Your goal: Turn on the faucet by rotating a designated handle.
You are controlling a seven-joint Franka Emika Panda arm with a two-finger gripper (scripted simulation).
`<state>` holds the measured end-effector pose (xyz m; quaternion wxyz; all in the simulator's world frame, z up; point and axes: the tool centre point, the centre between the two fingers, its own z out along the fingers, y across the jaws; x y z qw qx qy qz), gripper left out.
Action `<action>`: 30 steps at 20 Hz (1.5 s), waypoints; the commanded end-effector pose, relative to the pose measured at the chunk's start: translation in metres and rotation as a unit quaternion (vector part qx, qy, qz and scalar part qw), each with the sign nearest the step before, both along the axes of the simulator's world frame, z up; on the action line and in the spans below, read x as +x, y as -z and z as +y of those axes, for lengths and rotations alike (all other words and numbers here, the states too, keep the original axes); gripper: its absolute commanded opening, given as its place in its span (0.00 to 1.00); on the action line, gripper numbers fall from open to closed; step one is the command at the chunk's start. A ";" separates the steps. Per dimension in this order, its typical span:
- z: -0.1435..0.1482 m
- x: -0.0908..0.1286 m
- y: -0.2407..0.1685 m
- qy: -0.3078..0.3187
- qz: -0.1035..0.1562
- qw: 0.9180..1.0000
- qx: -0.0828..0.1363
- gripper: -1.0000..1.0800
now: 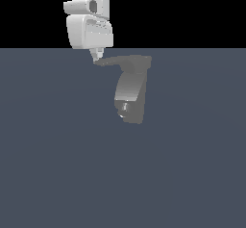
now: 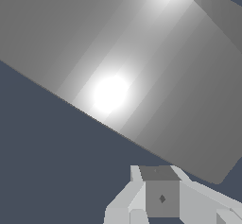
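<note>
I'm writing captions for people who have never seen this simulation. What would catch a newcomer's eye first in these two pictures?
In the exterior view, the white robot arm hangs from the top, bright against the black backdrop, its gripper at the pointed tip of the handle. Just below stands the chunky grey faucet alone on the dark blue-grey floor. In the wrist view, a broad grey surface with a bright glare spot fills most of the picture.

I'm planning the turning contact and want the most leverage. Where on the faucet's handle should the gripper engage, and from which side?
Probably the pointed free end of the handle, which tapers toward the exterior view's left, farthest from the faucet body. Come from above at that end, where the gripper sits: the blade is thin, flat and roughly level.
</note>
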<state>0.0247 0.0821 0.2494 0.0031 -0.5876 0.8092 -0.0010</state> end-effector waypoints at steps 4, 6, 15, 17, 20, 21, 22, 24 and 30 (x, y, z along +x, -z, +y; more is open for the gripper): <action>-0.011 -0.016 0.001 0.005 0.002 1.000 -0.001 0.00; -0.013 -0.022 0.001 0.006 0.002 1.000 -0.001 0.00; -0.022 -0.048 0.001 0.007 0.003 1.000 -0.001 0.00; -0.024 -0.054 0.001 0.008 0.003 1.000 -0.001 0.00; -0.028 -0.063 0.001 0.008 0.003 1.000 -0.001 0.00; -0.029 -0.066 0.001 0.008 0.003 1.000 -0.001 0.00; -0.030 -0.069 0.001 0.008 0.003 1.000 -0.001 0.00; -0.026 -0.065 0.000 0.006 0.001 1.000 0.000 0.00; -0.052 -0.076 0.000 0.007 0.002 1.000 -0.001 0.00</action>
